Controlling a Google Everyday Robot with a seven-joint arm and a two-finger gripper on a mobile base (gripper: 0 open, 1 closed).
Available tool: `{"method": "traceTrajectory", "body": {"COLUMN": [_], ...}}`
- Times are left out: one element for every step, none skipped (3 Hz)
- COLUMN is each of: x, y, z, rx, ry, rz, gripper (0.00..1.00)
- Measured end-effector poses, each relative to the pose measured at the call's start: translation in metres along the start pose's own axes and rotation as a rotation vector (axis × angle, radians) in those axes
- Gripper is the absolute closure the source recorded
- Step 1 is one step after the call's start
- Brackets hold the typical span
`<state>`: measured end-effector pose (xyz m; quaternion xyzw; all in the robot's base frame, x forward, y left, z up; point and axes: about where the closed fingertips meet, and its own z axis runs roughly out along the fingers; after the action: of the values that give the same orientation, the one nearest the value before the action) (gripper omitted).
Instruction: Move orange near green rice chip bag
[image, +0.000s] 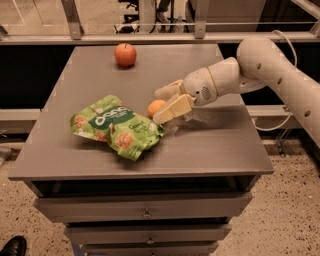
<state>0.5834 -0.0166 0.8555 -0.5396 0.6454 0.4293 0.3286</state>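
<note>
The orange (155, 108) rests on the grey table (215, 145), just right of the green rice chip bag (116, 126) and almost touching its upper right edge. The bag lies flat and crumpled at the table's front left. My gripper (159, 106) reaches in from the right, low over the table. It is open, with one finger behind the orange and one finger (172, 110) in front of it. The orange sits between the fingertips with small gaps on either side.
A red apple (125, 54) stands at the back of the table, left of centre. My white arm (270, 70) crosses the table's right side. Drawers run below the table's front edge (145, 214). A rail runs behind the table.
</note>
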Motion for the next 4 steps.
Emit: {"method": "traceTrajectory", "body": {"x": [0.001,0.0,-0.001,-0.006], "y": [0.0,-0.007,-0.023,-0.041], "z": [0.0,-0.016,-0.059,-0.127], "rx": [0.0,0.056,0.184,0.371], "ry": [0.001,0.006,0.01,0.013], "rz": [0.001,-0.019,-0.065,-0.135], "gripper": [0.0,0.0,0.0,0.0]}}
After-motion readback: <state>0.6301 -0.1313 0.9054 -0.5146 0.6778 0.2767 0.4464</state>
